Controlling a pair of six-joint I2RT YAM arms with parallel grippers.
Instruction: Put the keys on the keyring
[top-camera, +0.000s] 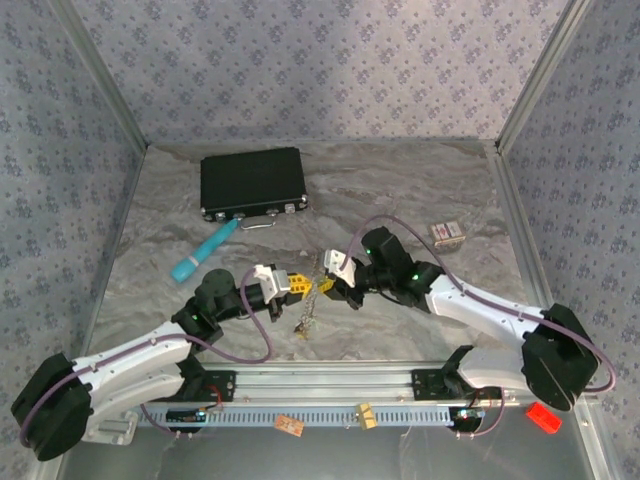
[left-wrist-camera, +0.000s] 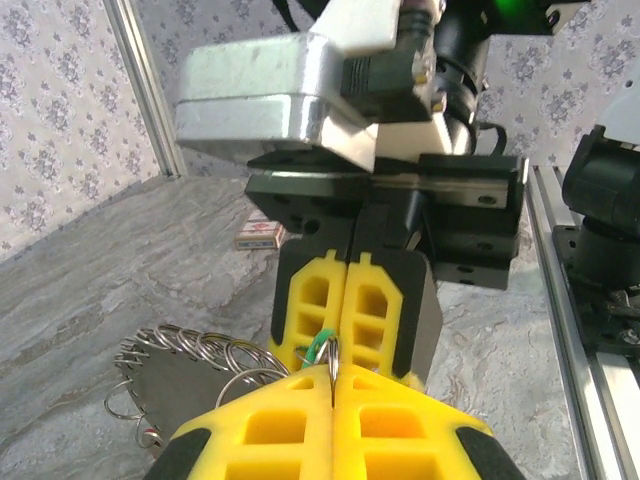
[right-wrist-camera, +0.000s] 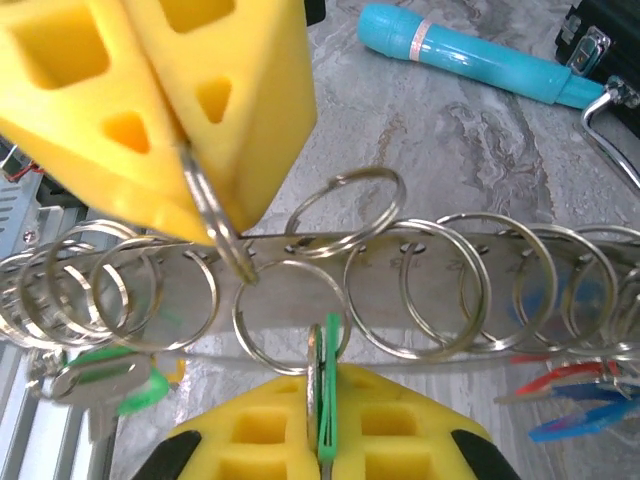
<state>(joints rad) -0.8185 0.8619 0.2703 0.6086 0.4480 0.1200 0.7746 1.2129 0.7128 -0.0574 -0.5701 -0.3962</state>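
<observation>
Left gripper (left-wrist-camera: 333, 400): fingers together, clamped on the keyring (right-wrist-camera: 217, 225). I see it upper left in the right wrist view, hanging off a metal strip (right-wrist-camera: 400, 300) lined with rings.
Right gripper (left-wrist-camera: 345, 330): fingers pinched on a green key (right-wrist-camera: 327, 420) at bottom centre, its tip at a ring's lower edge.
Done: little, I judge. A second green key (right-wrist-camera: 100, 385) lower left, a red key (right-wrist-camera: 545, 385) and a blue key (right-wrist-camera: 565, 425) lower right seem to hang from rings, though blur hides how.
Left: I can't tell whether the held key is threaded; I'd say it is not yet on.
Surface: grey marbled tabletop (top-camera: 420, 190), with a black case (top-camera: 252, 183), teal tube (top-camera: 205, 250) and small box (top-camera: 447, 233) in the upper half.
Room: patterned walls (top-camera: 300, 60), with a metal rail (top-camera: 330, 380) along the bottom.
</observation>
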